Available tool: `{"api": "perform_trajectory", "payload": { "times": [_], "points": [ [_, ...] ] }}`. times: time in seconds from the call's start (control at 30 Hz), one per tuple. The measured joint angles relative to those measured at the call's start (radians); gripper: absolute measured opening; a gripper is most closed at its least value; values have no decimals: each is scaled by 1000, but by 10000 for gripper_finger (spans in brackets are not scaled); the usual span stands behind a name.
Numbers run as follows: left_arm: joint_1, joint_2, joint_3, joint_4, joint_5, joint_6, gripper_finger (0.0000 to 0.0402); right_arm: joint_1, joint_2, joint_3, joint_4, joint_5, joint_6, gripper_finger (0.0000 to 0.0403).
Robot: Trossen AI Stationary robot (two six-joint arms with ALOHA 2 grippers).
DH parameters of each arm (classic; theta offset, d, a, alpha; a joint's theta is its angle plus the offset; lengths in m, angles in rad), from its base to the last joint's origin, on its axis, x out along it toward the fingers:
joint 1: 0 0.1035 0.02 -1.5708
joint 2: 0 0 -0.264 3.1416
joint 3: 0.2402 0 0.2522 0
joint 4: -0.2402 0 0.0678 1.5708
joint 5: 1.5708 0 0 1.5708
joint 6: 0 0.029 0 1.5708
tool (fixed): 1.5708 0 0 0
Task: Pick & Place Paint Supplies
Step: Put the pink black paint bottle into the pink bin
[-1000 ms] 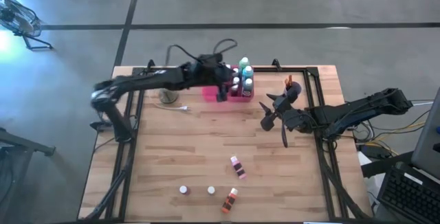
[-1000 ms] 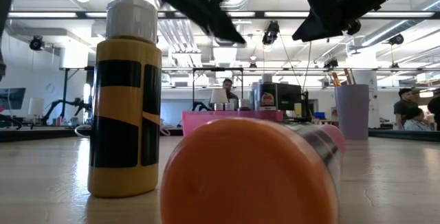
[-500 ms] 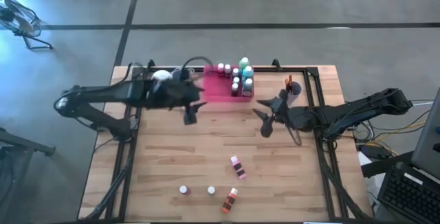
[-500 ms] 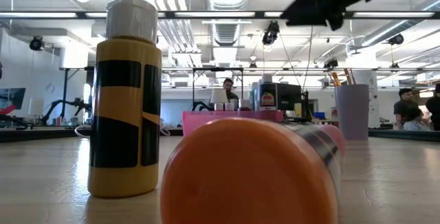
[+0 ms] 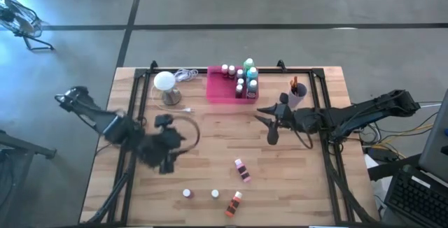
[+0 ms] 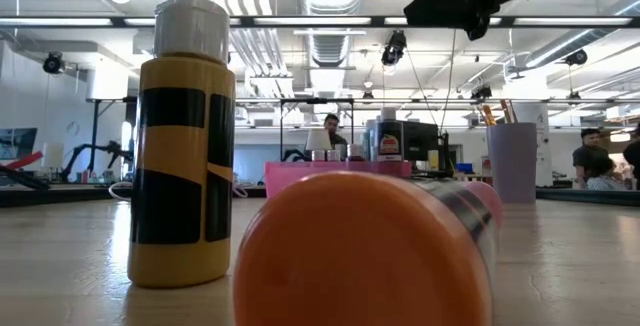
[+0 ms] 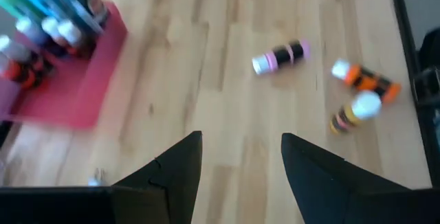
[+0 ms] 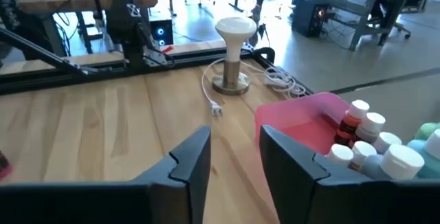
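Four small white-capped bottles are left loose on the wooden table, all toward its near edge: a pink one (image 5: 241, 169) lying on its side roughly midway across, an orange one (image 5: 234, 202) also on its side almost at the edge, and two upright ones seen only as white caps, one (image 5: 187, 193) just beside the other (image 5: 215, 194). The rest of the bottles, with the taller green and blue ones (image 5: 250, 74), stand packed into the right end of the pink tray (image 5: 217, 94) at the far edge, and brushes poke from a cup (image 5: 297, 94) near the far right corner. The left gripper (image 5: 166, 157) hangs over the left side of the table with its fingers (image 7: 172, 176) spread and nothing between them; the right gripper (image 5: 271, 125) hovers right of centre, just short of the tray, also parted and empty. These bottles look light, rigid plastic with smooth labelled sides, so the two lying ones are likely to roll if nudged along the table; closing across the round body, square to its length, seems safest. The upright pair are probably best pinched low on the body, below the cap, as a high grip could tip them. The low view shows a yellow-and-black bottle (image 6: 183, 151) standing steady on its flat base.
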Motion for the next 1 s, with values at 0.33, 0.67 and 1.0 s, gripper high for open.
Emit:
{"api": "perform_trajectory", "payload": {
  "times": [0.33, 0.67, 1.0],
  "points": [
    [-379, 128, -12, -184, -99, -483, 203, 0, 0, 0, -19, 0, 31, 89],
    [-562, 349, -25, -151, -143, -669, 204, 0, 0, 0, -34, 1, 32, 69],
    [-540, 509, -33, -38, -205, -663, 204, 0, 0, -11, -33, 1, 35, 104]
  ]
}}
